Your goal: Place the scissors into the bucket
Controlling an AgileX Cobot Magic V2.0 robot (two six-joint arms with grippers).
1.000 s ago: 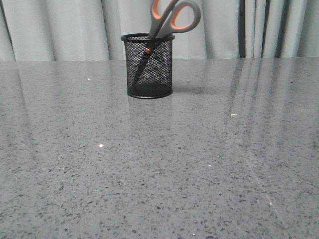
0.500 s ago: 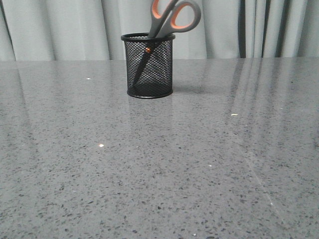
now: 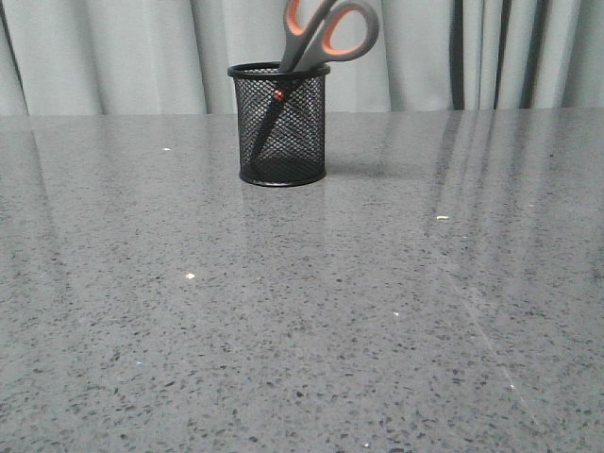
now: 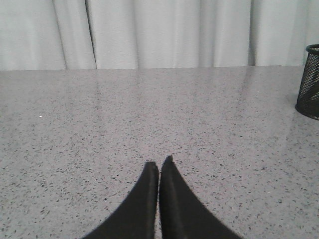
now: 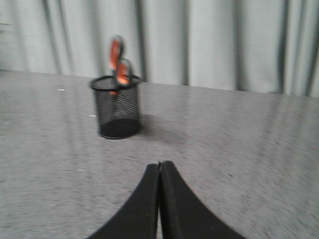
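Inside bucket (image 3: 278, 127) — scissors (image 3: 321, 33), blades down

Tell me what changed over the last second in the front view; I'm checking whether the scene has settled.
Nothing visibly changed. The scissors stay blades-down in the bucket, handles leaning out over its rim, and the bucket stands upright in the same place on the table. No arm shows in the front view then or now.
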